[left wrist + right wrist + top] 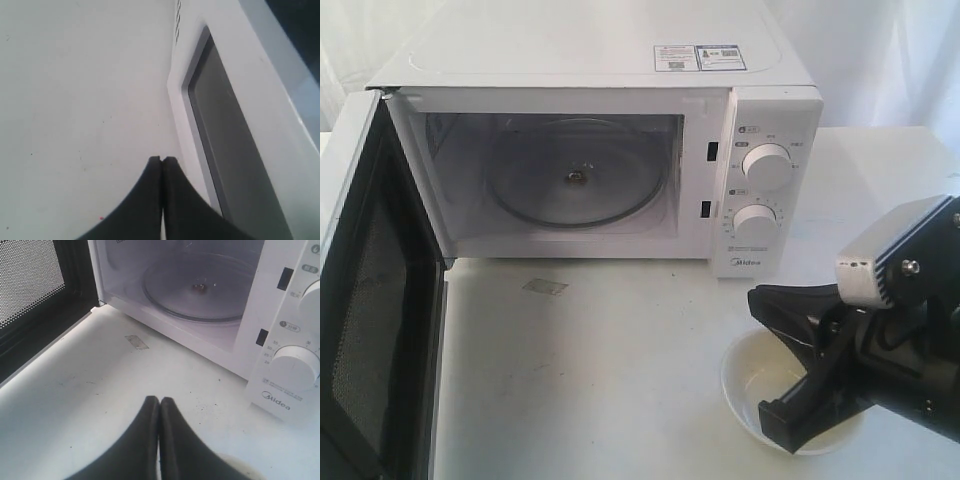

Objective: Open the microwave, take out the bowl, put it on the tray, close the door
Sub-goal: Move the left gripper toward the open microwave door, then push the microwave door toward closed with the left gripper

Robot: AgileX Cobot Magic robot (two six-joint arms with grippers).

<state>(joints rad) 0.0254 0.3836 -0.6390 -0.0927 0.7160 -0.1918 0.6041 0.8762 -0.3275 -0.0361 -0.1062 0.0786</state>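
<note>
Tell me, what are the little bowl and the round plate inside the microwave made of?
The bowl looks like glazed ceramic, maybe hard plastic: cream-white, smooth, glossy inside. The round plate in the microwave looks like clear glass: you see through it, and its rim glints.

We see the microwave [600, 50] white, its two knobs [767, 166] white too; the door [370, 300] shows a black inner frame around a finely dotted dark mesh; the bowl [750, 385] is cream-white, yellowish inside; the right gripper [159, 400] is black; the table [620, 380] is white, with a small grey patch [545, 287].
</note>
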